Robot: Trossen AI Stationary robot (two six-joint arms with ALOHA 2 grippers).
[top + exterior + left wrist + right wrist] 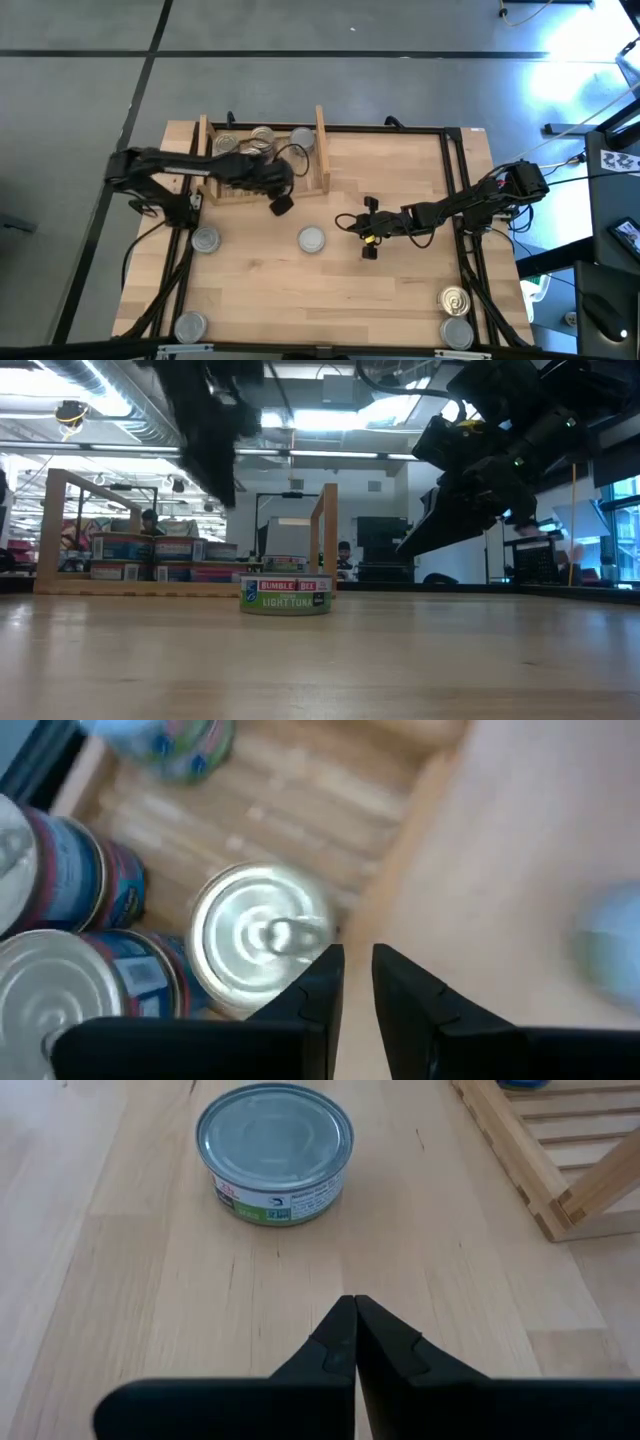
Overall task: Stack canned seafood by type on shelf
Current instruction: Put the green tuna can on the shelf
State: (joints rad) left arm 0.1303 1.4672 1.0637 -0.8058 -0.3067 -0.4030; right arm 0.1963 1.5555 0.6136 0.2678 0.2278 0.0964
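Observation:
The light-wood shelf (262, 165) stands at the table's far left and holds several cans (262, 137); the left wrist view shows a pull-tab top (262, 935) beside stacked blue-labelled cans (70, 890). My left gripper (357, 960) hangs above the table just off the shelf's near edge (282, 204), its fingers a narrow gap apart with nothing between them. A grey-topped tuna can (274, 1150) stands on its base mid-table (311, 239). My right gripper (354, 1305) is shut, raised off the table to that can's right (368, 240), and points at it.
Loose cans stand on the table: one near the left side (205, 240), one at the near left corner (190, 325), and two at the near right corner (455, 298). Bare tabletop (330, 300) lies between them. People show in the room beyond the table (150, 520).

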